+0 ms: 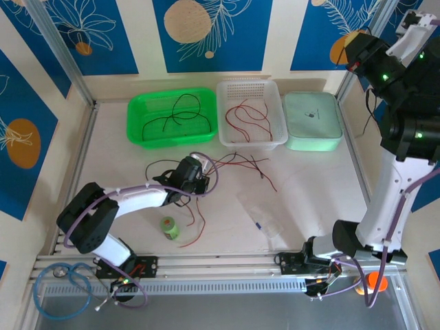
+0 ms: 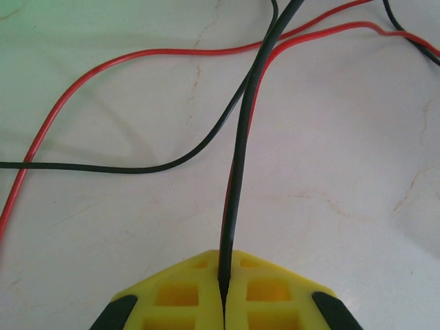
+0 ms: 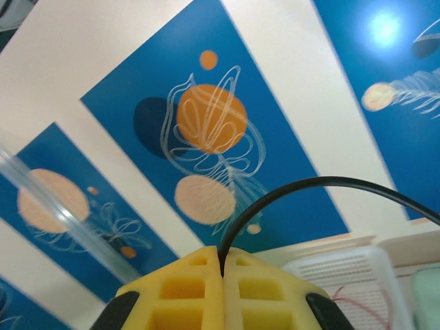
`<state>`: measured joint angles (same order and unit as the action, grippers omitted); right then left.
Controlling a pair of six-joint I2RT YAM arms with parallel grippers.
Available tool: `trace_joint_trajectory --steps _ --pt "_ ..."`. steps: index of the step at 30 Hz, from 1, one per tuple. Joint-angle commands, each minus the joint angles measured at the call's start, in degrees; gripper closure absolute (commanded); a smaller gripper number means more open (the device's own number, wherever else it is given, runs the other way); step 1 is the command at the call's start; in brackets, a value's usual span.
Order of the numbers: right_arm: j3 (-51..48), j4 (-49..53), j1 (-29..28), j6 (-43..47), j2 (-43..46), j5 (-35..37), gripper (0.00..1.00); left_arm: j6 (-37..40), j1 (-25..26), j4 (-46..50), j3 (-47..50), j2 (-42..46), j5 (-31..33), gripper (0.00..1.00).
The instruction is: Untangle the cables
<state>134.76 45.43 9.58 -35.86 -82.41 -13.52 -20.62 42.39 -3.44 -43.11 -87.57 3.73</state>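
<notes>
Red and black cables [image 1: 173, 108] lie sorted in bins [image 1: 172, 91] at twelve o'clock, a tangle [image 1: 235, 163] is left mid-desk [image 1: 309, 179], my left hand [image 2: 223, 265] and right hand [image 3: 222, 258] each pinching black cable [image 2: 237, 172].

- Thin red and black wires [image 1: 237, 163] lie loosely tangled near the middle of the tabletop, their strands crossing one another.
- A black wire [image 2: 239, 158] runs straight out from the pinched-together left end effector [image 2: 223, 294] and crosses a red strand [image 2: 151, 52].
- A second black wire [image 3: 323, 180] arcs up from the clamped right end effector [image 3: 221, 265], off the tabletop.
- Black loops [image 1: 180, 112] lie in a green plastic basket [image 1: 135, 130] at the far edge.
- Red loops [image 1: 247, 120] lie in the white basket [image 1: 278, 110] beside it.
</notes>
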Motion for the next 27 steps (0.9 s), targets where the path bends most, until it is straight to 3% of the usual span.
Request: trace_joint_trajectory --steps 1,7,14,21,23,27 --pt "4.9 -1.6 -1.1 -4.2 -4.7 -10.0 1.0 -0.1 -0.3 1.1 -0.4 2.1 0.0 0.95" --pt "19.7 1.8 -9.0 -4.9 -15.5 -14.8 1.0 0.4 -0.3 2.3 -2.2 4.8 -2.3 0.64" --pt "21.1 -5.3 -16.6 -7.4 -21.7 -16.2 1.0 2.1 -0.3 4.4 -4.9 8.9 -2.4 0.29" --pt "26.6 -11.6 -23.9 -7.0 -30.9 -17.9 1.0 3.7 -0.3 5.6 -7.3 13.8 -3.3 0.11" --pt "26.7 -14.5 -26.0 -5.9 -32.9 -18.3 1.0 4.1 -0.3 6.4 -8.2 15.7 -3.2 0.0" --pt "26.8 -18.2 -30.3 -1.8 -35.6 -17.6 1.0 5.1 -0.3 9.1 -10.1 19.0 -1.7 0.0"
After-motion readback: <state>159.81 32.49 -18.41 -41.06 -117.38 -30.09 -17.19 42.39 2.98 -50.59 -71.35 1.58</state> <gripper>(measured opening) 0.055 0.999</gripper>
